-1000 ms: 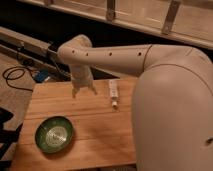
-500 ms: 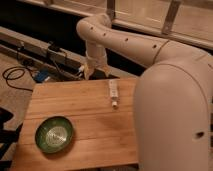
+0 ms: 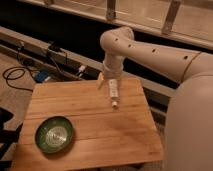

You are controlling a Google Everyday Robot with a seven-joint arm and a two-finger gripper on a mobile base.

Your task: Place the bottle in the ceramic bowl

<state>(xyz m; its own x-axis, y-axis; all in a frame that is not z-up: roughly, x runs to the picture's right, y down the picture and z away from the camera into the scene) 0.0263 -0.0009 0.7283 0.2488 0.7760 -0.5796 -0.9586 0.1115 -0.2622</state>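
Note:
The small whitish bottle lies on its side on the wooden table, near the far right edge, with its cap pointing toward the front. The green glazed ceramic bowl with a shiny ringed centre sits at the table's front left, with nothing in it. My gripper hangs from the white arm at the far edge of the table, high above the bottle. The bowl is well away from it, to the front left.
A dark ledge with cables and a blue object runs behind the table on the left. The robot's white body fills the right side. The floor lies to the left of the table.
The gripper rose from above the table's far left part and moved right, and now hangs high above the bottle. Bottle and bowl have not moved.

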